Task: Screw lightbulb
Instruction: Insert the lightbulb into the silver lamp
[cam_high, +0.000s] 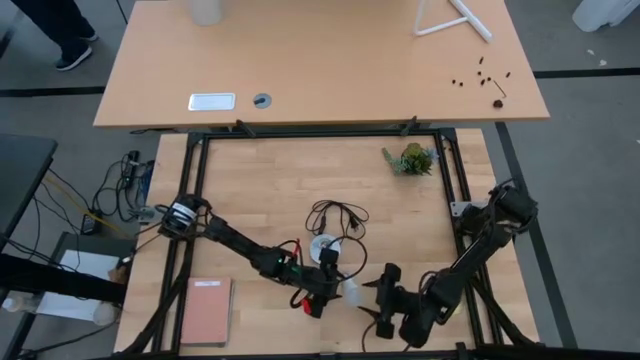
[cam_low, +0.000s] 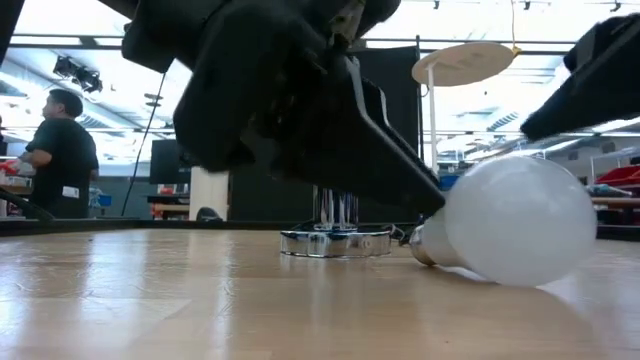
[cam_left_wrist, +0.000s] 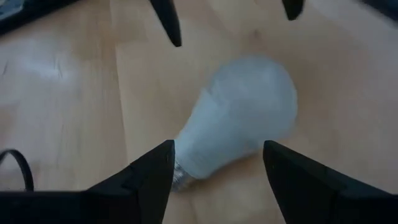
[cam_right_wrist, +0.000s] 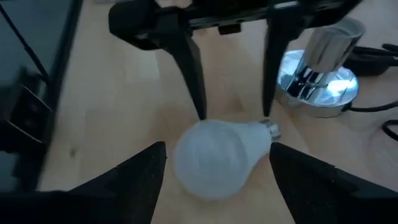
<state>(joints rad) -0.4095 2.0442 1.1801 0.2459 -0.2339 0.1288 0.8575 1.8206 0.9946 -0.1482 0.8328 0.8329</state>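
The white lightbulb lies on its side on the wooden table, near the front middle. Its screw end points toward the round silvery disc, which stands just behind it with a thin black cord. My left gripper is open and comes in from the left. Its fingers stand on either side of the bulb's neck. My right gripper is open too. It faces the bulb from the right, with its fingers on either side of the globe and apart from it. My left gripper slants down from the table's left, with one fingertip right beside the bulb's screw end and the other beside the globe's flank. Whether either fingertip touches the bulb, I cannot tell. The bulb rests on the table.
The black cord loops behind the silvery disc. A pink notebook lies at the front left and a green sprig at the back right. A person stands in the room beyond the table.
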